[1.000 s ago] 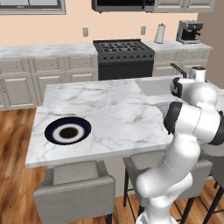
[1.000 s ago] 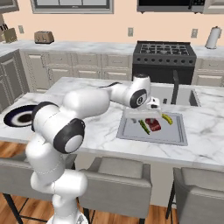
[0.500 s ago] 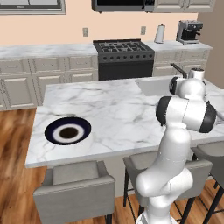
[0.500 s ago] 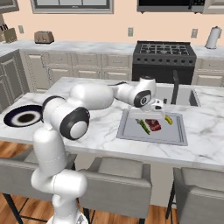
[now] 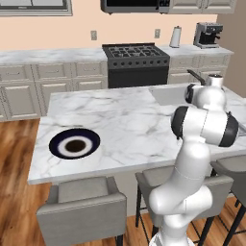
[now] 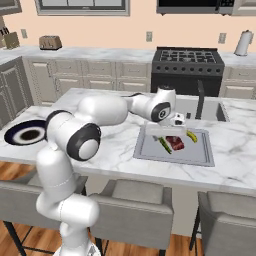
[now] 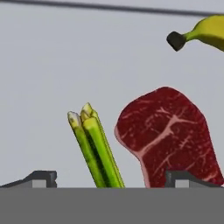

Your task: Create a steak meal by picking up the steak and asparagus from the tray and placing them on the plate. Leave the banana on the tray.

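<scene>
The light-grey tray [image 6: 150, 150] lies on the island's right part, in front of the sink. On it are the dark-red steak [image 6: 175, 143], the green asparagus [image 6: 163, 144] to its left, and the yellow banana [image 6: 192, 135] at the far right. My gripper [image 6: 169, 130] hangs just above the tray's back edge. In the hand view its fingertips [image 7: 41, 177] stand wide apart, so the gripper [image 7: 113, 178] is open, with the asparagus [image 7: 96, 148] and part of the steak [image 7: 170, 135] between them. The banana [image 7: 201, 31] lies beyond. The navy-rimmed plate [image 5: 74, 143] [image 6: 27, 134] sits far left.
A sink with a dark faucet [image 6: 200, 100] is set in the island just behind the tray. The stove [image 6: 187, 67] stands against the back wall. Grey stools [image 6: 135, 205] line the island's near side. Bare marble [image 5: 125, 125] stretches between plate and tray.
The arm's elbow has swung round and risen, and the hand has sunk a little towards the tray. Steak, asparagus and banana lie as before.
</scene>
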### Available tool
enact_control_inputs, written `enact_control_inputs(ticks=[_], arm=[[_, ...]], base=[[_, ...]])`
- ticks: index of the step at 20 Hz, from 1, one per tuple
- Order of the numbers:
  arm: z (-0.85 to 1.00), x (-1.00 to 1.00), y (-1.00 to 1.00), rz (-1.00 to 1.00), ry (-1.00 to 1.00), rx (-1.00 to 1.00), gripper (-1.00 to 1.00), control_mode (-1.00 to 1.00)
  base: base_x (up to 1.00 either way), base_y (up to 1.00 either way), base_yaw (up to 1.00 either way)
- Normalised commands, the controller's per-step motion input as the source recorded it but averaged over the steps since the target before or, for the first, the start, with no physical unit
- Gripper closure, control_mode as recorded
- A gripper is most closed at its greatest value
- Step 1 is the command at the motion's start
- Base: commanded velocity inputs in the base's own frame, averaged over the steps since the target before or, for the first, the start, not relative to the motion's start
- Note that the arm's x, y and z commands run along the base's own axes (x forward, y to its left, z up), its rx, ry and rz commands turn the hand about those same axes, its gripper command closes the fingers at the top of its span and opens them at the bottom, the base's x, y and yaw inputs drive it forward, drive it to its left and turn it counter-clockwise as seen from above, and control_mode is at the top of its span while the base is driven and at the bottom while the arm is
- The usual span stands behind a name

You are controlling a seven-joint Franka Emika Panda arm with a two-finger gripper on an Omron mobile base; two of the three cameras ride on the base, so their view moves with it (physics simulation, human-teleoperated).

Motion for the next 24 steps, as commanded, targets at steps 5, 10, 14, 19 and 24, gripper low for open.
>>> enact_control_inputs(ticks=[5,10,14,19,24], arm=[[-0.10,-0.29,0.31,0.00,-0.02,-0.01,-1.00,-1.00],[-0.20,0.00,0.06,0.00,-0.01,0.00,-1.00,-1.00],[-0.65,0.21,0.01,0.00,0.02,0.00,1.00,-1.00],[-0.34,0.22,0.00,0.00,0.00,0.00,1.00,-1.00],[-0.42,0.07,0.02,0.02,-0.02,0.00,1.00,-1.00]], base=[[0.00,0.00,0.00],[0.00,0.00,0.00],[0.00,0.00,0.00],[0.00,0.00,0.00],[0.00,0.00,0.00]])
